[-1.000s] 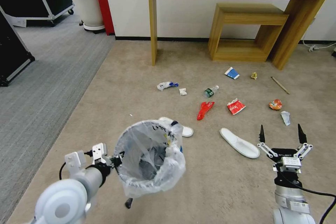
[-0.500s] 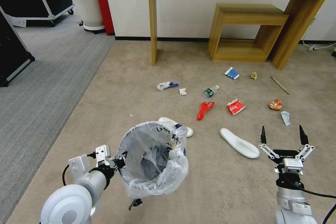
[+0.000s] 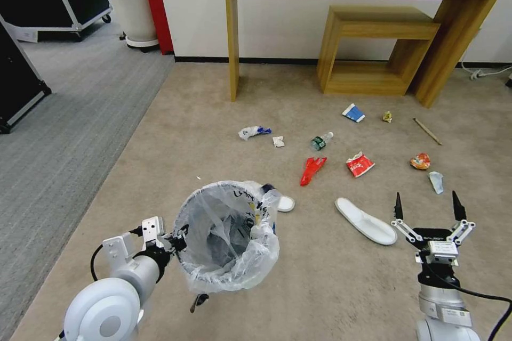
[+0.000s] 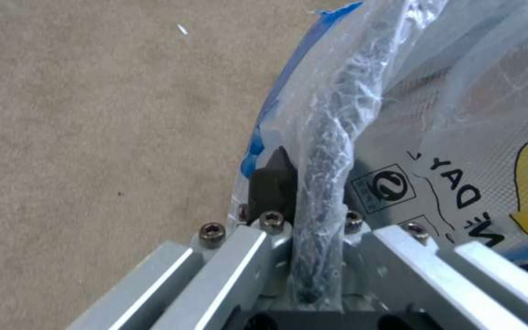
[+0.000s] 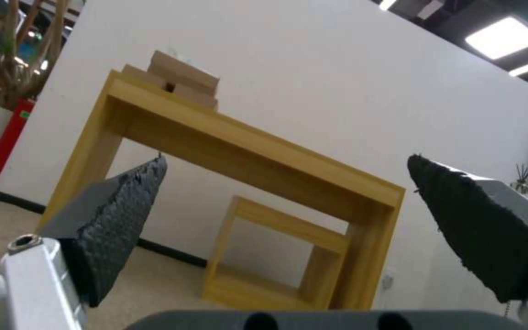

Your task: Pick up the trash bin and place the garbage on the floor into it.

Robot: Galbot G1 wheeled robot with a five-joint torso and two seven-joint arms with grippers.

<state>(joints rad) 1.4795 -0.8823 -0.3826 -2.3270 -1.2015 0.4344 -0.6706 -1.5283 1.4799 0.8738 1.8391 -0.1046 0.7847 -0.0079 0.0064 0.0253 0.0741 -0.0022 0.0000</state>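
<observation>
Gripping the trash bin (image 3: 226, 240) rim, left claw (image 3: 178, 242) holds it aloft.

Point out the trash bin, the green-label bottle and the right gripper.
trash bin (image 3: 198, 272): head view, bag-covered near rim.
green-label bottle (image 3: 320, 141): head view, its label.
right gripper (image 3: 428, 206): head view, midway between its open fingertips.

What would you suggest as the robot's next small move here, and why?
Probably lower the right gripper toward the white slipper just ahead of it. Its fingers are open and empty, the left gripper is clamped on the trash bin rim holding it up, and the slipper is the nearest garbage.
</observation>
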